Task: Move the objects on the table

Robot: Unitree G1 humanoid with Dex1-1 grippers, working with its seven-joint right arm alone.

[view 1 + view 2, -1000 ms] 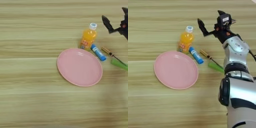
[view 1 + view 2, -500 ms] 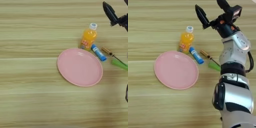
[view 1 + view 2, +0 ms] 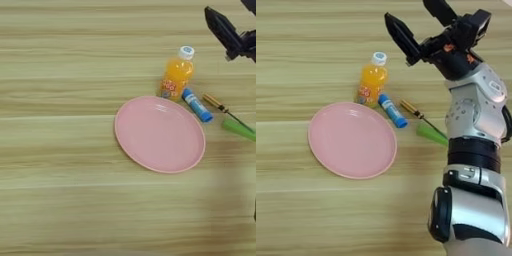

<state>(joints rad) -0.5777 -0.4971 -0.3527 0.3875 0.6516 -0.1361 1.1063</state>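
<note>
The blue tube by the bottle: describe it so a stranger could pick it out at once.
Start at the pink plate in the middle of the table. Just off its upper right rim stands the orange-drink bottle; the blue tube lies beside it, slanting down to the right. It alone is bright blue, stubbier than the screwdriver further right.

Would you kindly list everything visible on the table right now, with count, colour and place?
plate: one, pink, round, middle of the table.
bottle: one, orange drink with white cap, upright just behind the plate's far right rim.
blue tube: one, blue, lying right of the bottle.
screwdriver: one, amber handle with slim shaft, lying right of the tube.
green piece: one, green, at the shaft's near end.
right gripper: one, two black fingers spread open, above the table, right of the bottle, holding nothing; silver forearm below.
</note>
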